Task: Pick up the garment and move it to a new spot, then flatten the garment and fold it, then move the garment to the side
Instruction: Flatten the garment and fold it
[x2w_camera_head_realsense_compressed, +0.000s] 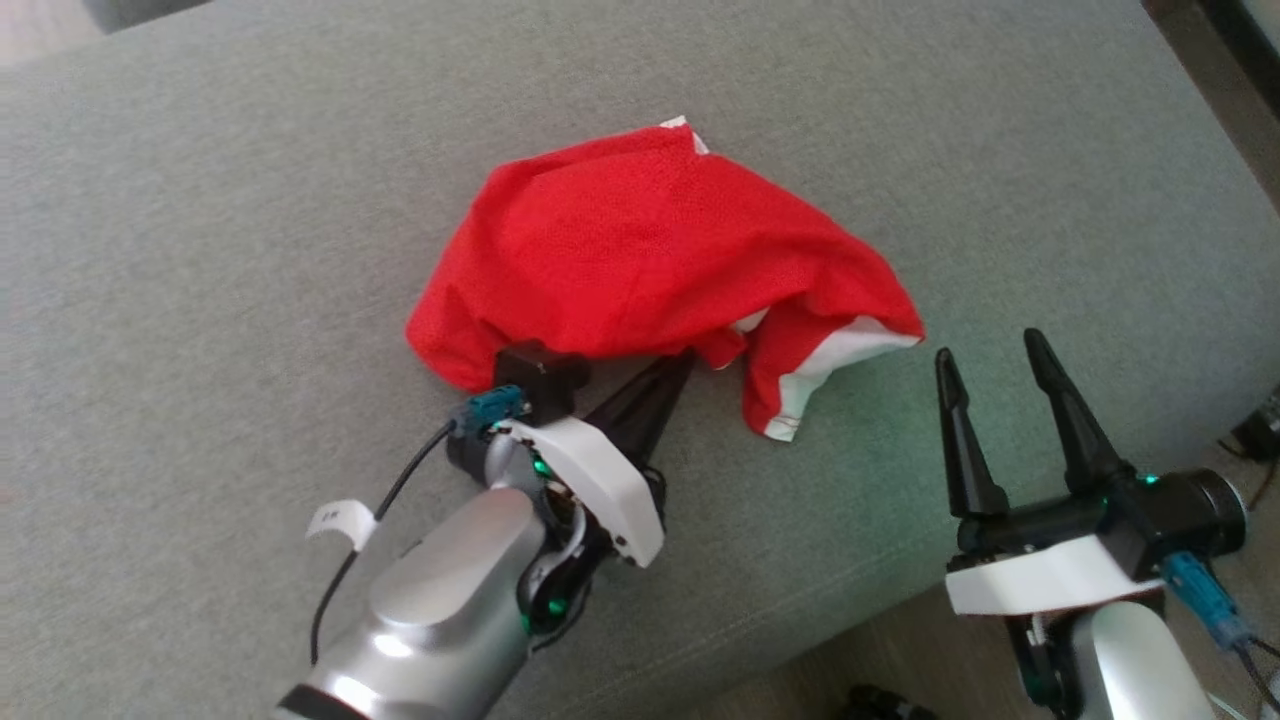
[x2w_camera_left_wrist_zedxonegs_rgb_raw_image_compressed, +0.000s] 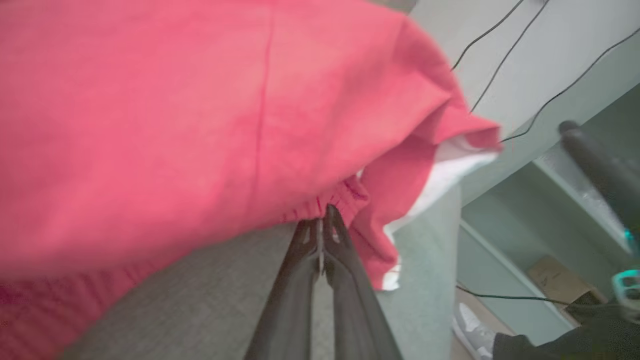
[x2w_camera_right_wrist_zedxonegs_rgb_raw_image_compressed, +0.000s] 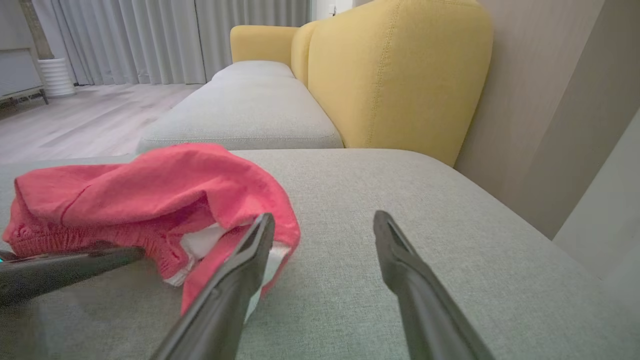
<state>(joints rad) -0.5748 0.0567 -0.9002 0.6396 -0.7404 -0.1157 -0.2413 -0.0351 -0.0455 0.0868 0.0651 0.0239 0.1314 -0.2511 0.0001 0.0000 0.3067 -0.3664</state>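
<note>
The garment (x2w_camera_head_realsense_compressed: 650, 250) is a red, fine-meshed piece lying humped and crumpled near the middle of a grey sofa seat (x2w_camera_head_realsense_compressed: 200, 250). Its white trim (x2w_camera_head_realsense_compressed: 800, 385) shows along a turned-up hem at the robot's right, and a small white tag (x2w_camera_head_realsense_compressed: 685, 128) peeks out at the far edge. A gathered elastic edge (x2w_camera_right_wrist_zedxonegs_rgb_raw_image_compressed: 100, 235) faces the robot.

The left end effector (x2w_camera_head_realsense_compressed: 680, 362) has its fingers pressed together, and it seems to pinch that gathered edge, though the cloth hides the very tips. The right end effector (x2w_camera_head_realsense_compressed: 990, 352) stands spread wide and holds nothing, just beside the white-trimmed hem without touching it.

Bare grey upholstery stretches broadly to the left of the garment and beyond it. The seat's front edge runs close under the right end effector. A yellow backrest (x2w_camera_right_wrist_zedxonegs_rgb_raw_image_compressed: 400, 75) bounds the far side in the right wrist view.

A white label (x2w_camera_head_realsense_compressed: 338, 520) wraps the left arm's cable (x2w_camera_head_realsense_compressed: 400, 480), and its writing is too small to read.
</note>
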